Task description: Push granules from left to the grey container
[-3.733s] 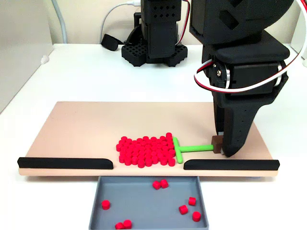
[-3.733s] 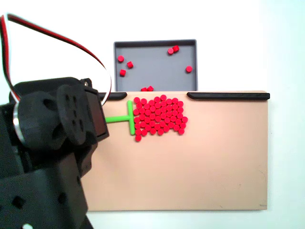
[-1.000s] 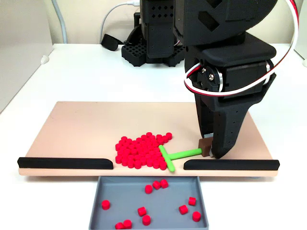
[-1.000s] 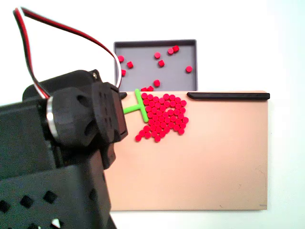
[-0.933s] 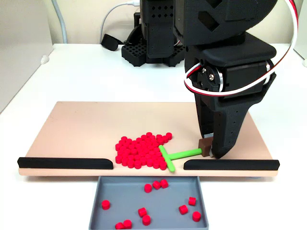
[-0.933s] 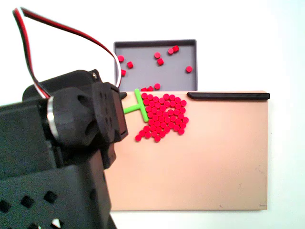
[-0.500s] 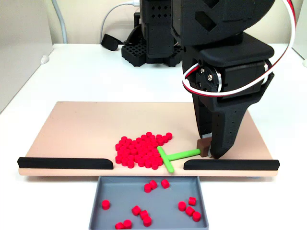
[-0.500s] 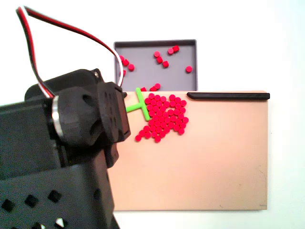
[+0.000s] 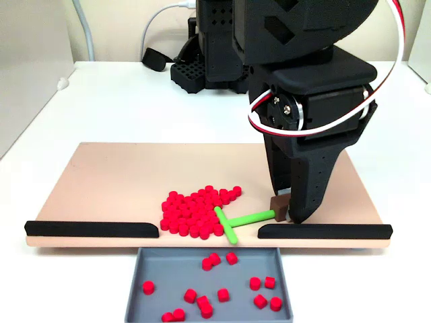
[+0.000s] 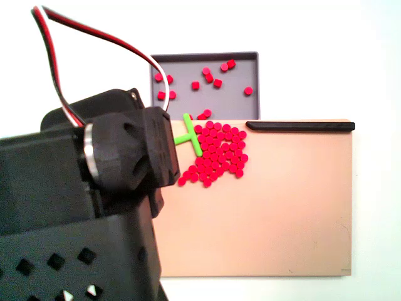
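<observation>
1. While the black two-finger gripper (image 9: pixel 283 214) pinches the green T-shaped plastic pusher (image 9: pixel 237 221) by its brown end block, the small red cylindrical granules (image 9: pixel 195 210) lie left of it.
2. The shallow slate-grey container (image 9: pixel 209 304) sits nearer the camera, lower-left of the gripper; the pusher's stem runs left.

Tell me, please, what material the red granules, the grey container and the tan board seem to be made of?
The granules look like matte plastic: uniform bright red, no shine, identical short cylinders. The grey container seems moulded or printed plastic too, with an even slate colour and thin low walls. The tan board is less certain: flat, smooth and matte, perhaps painted wood or plastic sheet; no grain is visible.
</observation>
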`<control>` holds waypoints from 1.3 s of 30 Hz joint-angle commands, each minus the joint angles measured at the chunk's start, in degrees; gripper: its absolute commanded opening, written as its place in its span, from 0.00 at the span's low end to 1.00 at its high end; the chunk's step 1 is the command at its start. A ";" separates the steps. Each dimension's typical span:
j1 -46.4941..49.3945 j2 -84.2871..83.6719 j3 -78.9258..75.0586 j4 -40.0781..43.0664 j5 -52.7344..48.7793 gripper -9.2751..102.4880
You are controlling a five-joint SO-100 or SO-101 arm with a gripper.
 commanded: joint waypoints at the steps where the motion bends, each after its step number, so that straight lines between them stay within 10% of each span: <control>1: 0.62 -1.05 0.70 -0.18 -0.53 0.08; 39: -5.27 14.77 2.46 4.75 5.27 0.08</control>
